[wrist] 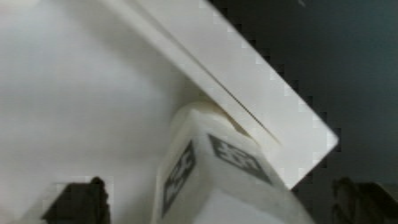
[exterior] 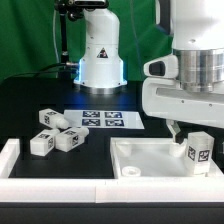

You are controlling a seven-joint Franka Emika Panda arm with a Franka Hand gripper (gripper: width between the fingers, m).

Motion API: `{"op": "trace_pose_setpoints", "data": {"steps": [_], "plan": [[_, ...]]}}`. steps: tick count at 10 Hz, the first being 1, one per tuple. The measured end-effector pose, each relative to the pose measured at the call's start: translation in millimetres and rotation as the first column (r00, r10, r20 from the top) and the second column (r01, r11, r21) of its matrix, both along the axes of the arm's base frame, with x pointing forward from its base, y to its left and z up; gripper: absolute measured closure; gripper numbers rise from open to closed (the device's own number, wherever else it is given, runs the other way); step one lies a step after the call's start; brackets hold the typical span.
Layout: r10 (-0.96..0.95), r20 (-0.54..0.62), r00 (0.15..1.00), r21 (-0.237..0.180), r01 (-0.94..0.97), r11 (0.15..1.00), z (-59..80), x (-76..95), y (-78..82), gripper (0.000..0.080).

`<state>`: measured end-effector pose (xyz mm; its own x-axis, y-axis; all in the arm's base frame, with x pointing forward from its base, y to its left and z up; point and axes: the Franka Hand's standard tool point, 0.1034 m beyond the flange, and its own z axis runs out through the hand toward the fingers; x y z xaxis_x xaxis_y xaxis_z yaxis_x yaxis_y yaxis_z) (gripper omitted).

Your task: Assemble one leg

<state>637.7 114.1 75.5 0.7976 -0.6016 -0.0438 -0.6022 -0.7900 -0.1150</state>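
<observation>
One leg (exterior: 198, 152), a stubby white block with square tags, stands upright on the white rimmed panel (exterior: 145, 158) at its front corner on the exterior view's right. My gripper (exterior: 190, 132) hangs right over the leg's top. In the wrist view the leg (wrist: 222, 170) rises between my two dark fingertips (wrist: 80, 202), with a gap on each side, so the jaws stand open around it without touching. The panel (wrist: 107, 90) and its rounded corner lie beneath. Three more legs (exterior: 56, 133) lie loose on the exterior view's left.
The marker board (exterior: 103, 119) lies flat behind the loose legs. A raised white border (exterior: 18, 158) runs along the table's front and left side. The arm's white base (exterior: 100, 55) stands at the back.
</observation>
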Motion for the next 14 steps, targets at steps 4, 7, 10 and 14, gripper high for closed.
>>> {"op": "trace_pose_setpoints", "data": {"steps": [4, 7, 10, 14], "plan": [[0.365, 0.020, 0.931, -0.056, -0.363, 0.930, -1.4, -1.6, 0.6, 0.0151], [0.718, 0.013, 0.696, -0.132, -0.711, 0.691, -0.9, 3.1, -7.6, 0.0151], [0.690, 0.014, 0.724, -0.130, -0.683, 0.719, -1.0, 3.0, -7.8, 0.0424], [0.422, 0.015, 0.907, -0.111, -0.418, 0.902, -1.2, 2.5, -5.9, 0.0514]]}}
